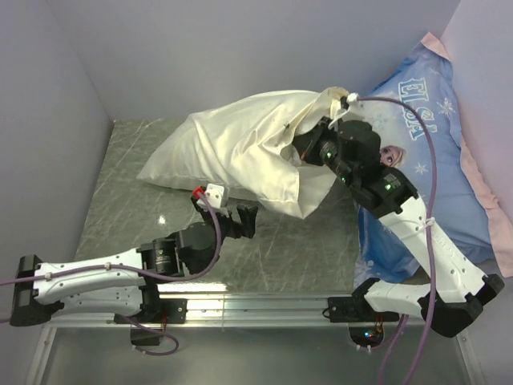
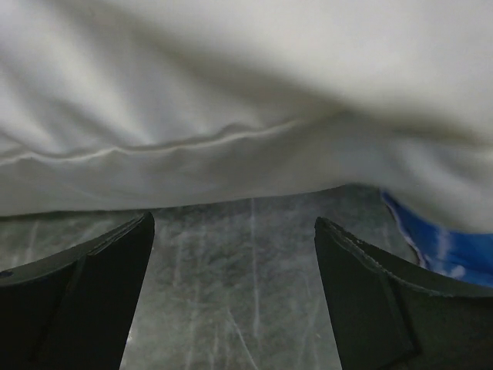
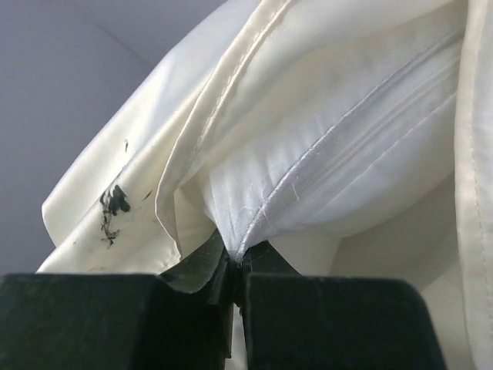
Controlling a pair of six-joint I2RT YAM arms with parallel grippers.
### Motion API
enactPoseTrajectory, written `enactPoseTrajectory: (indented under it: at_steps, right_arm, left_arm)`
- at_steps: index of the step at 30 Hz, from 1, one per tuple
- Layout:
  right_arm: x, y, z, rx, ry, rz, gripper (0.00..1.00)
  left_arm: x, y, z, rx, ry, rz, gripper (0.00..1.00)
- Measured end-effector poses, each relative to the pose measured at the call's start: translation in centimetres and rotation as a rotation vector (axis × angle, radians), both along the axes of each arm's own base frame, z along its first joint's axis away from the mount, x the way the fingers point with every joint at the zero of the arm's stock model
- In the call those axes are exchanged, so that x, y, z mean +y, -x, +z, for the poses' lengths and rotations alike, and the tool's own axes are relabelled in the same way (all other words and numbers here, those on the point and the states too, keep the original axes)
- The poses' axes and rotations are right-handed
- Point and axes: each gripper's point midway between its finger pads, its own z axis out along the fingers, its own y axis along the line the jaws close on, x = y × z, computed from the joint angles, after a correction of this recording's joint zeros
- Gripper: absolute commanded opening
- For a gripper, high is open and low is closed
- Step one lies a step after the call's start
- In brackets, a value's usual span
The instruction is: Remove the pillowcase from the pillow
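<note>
The cream pillowcase (image 1: 232, 144) lies bulging across the back of the grey table, still around the pillow. Its open end is bunched around my right gripper (image 1: 311, 146). In the right wrist view the right gripper (image 3: 237, 262) is shut on a seamed corner of the white pillow (image 3: 347, 154), with cream pillowcase (image 3: 146, 200) folds hanging around it. My left gripper (image 1: 239, 220) is open and empty just in front of the pillowcase's near edge. In the left wrist view the pillowcase (image 2: 231, 92) hangs just beyond the open left gripper (image 2: 233, 220), not touching it.
The blue "ELSA" pillow (image 1: 437, 160) lies at the right, under the right arm, and shows at the right in the left wrist view (image 2: 443, 250). Grey walls close in the left and back. The marbled table (image 1: 272, 249) ends at a metal rail (image 1: 256, 305) in front.
</note>
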Motion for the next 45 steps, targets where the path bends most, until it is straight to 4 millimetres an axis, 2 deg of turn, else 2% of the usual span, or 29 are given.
enactPoseTrajectory:
  at_steps: [5, 8, 14, 17, 22, 24, 29, 32, 33, 38, 39, 43, 45]
  right_arm:
    - [-1.3, -0.6, 4.9, -0.045, 0.016, -0.004, 0.00]
    - [-1.6, -0.7, 6.4, -0.060, 0.024, 0.001, 0.00]
    - [-1.2, -0.7, 6.1, -0.043, 0.036, 0.030, 0.00]
    - [-1.0, -0.6, 6.1, -0.035, 0.043, 0.043, 0.00]
    - [-0.8, -0.5, 6.2, -0.032, 0.049, 0.057, 0.00]
    - [-0.8, -0.5, 6.2, -0.033, 0.052, 0.059, 0.00]
    - [-0.8, -0.5, 6.3, -0.033, 0.055, 0.061, 0.00]
    - [-0.7, -0.4, 6.4, -0.031, 0.055, 0.069, 0.00]
    - [-0.7, -0.4, 6.4, -0.030, 0.055, 0.071, 0.00]
    - [-0.7, -0.3, 6.4, -0.028, 0.059, 0.076, 0.00]
    - [-0.7, -0.2, 6.4, -0.026, 0.060, 0.077, 0.00]
    - [-0.6, -0.3, 6.8, -0.021, 0.069, 0.081, 0.00]
    - [-0.6, -0.3, 6.9, -0.019, 0.076, 0.083, 0.00]
  left_arm:
    - [0.8, -2.0, -0.1, -0.096, -0.109, 0.163, 0.92]
    - [1.4, -2.9, 0.1, -0.161, -0.189, 0.234, 0.91]
    - [1.9, -3.2, 0.4, -0.290, -0.272, 0.254, 0.89]
    - [2.0, -3.5, 1.6, -0.335, -0.263, 0.254, 0.87]
    - [3.0, -5.2, 3.8, -0.409, -0.229, 0.278, 0.85]
    - [2.6, -5.4, 4.7, -0.454, -0.231, 0.248, 0.79]
    - [1.5, -5.8, 5.8, -0.577, -0.287, 0.123, 0.76]
    - [1.9, -5.5, 6.1, -0.655, -0.300, 0.076, 0.67]
    - [2.1, -5.5, 6.2, -0.670, -0.304, 0.067, 0.57]
    - [2.0, -5.4, 6.9, -0.726, -0.319, 0.012, 0.32]
    - [1.9, -5.3, 6.9, -0.731, -0.325, 0.002, 0.17]
    - [1.2, -5.2, 5.8, -0.721, -0.364, -0.047, 0.05]
    - [1.0, -5.3, 5.3, -0.701, -0.370, -0.056, 0.04]
